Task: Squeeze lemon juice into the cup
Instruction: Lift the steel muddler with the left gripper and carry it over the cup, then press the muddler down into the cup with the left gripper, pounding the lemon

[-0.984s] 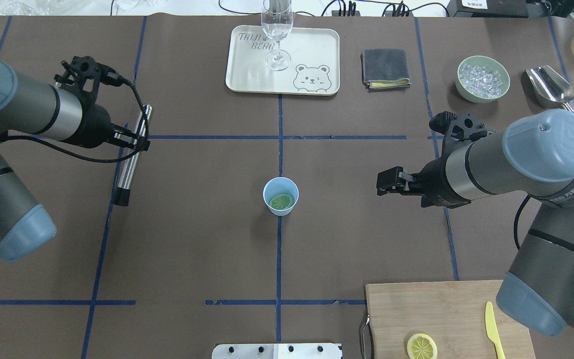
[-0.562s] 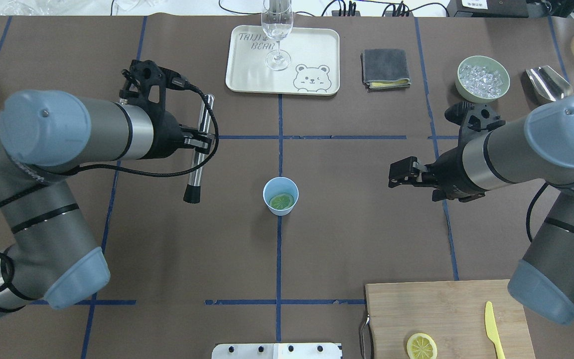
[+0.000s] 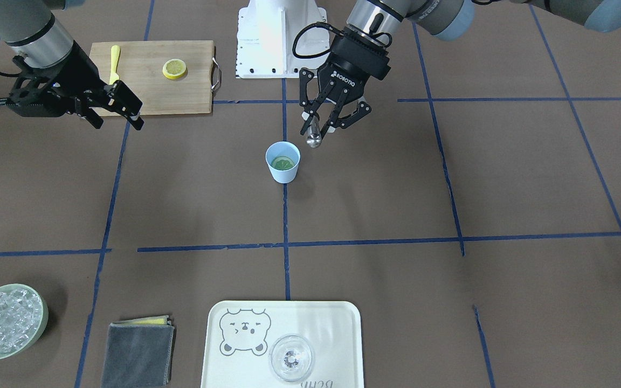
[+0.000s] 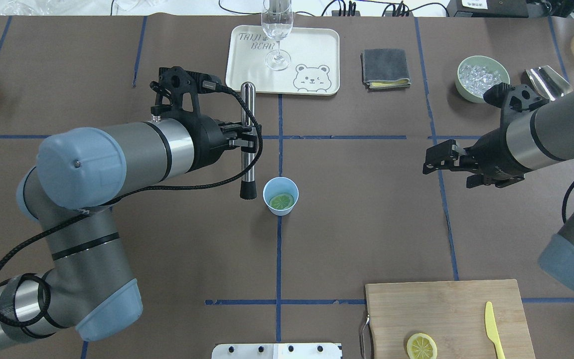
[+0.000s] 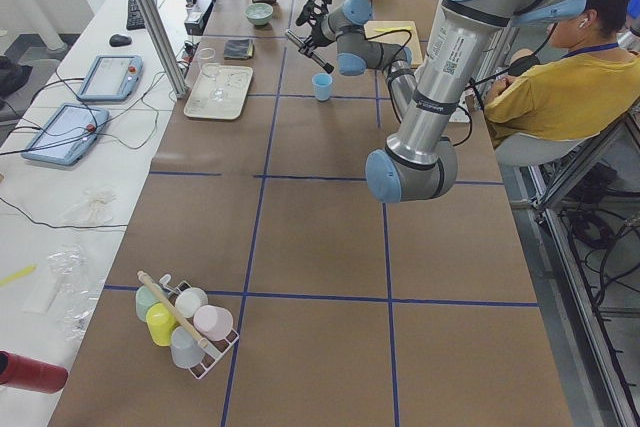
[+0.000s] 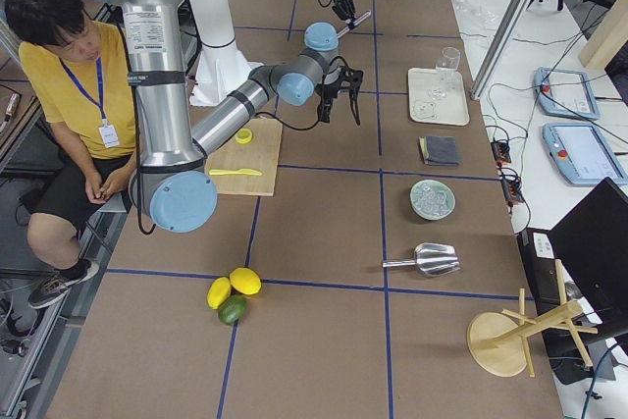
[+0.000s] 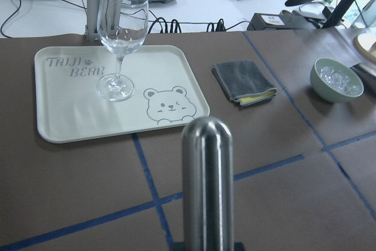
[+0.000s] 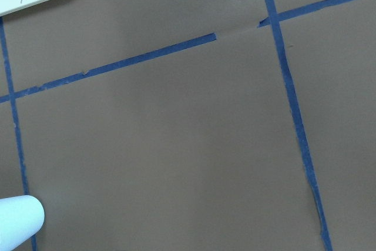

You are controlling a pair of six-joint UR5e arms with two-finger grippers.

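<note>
The light-blue cup (image 4: pixel 273 188) stands at the table's middle, with a lemon slice (image 4: pixel 281 201) lying flat inside it; both show in the front view too, the cup (image 3: pixel 283 171) and the slice (image 3: pixel 282 162). A second lemon slice (image 4: pixel 421 346) lies on the cutting board (image 4: pixel 446 309). My left gripper (image 4: pixel 247 139) is shut on a long metal rod (image 4: pixel 248 109) whose dark end hangs just left of the cup. The rod stands in the middle of the left wrist view (image 7: pixel 207 186). My right gripper (image 4: pixel 431 160) is open and empty, well to the cup's right.
A tray (image 4: pixel 312 50) with a wine glass (image 4: pixel 277 30) stands at the back. To its right are a grey cloth (image 4: pixel 385 68), a green bowl of ice (image 4: pixel 483 79) and a metal scoop (image 4: pixel 548 85). A yellow knife (image 4: pixel 492 326) lies on the board.
My left arm has swung right with the rod, from the table's left side to just beside the cup. My right arm has drawn back to the right, away from the cup.
</note>
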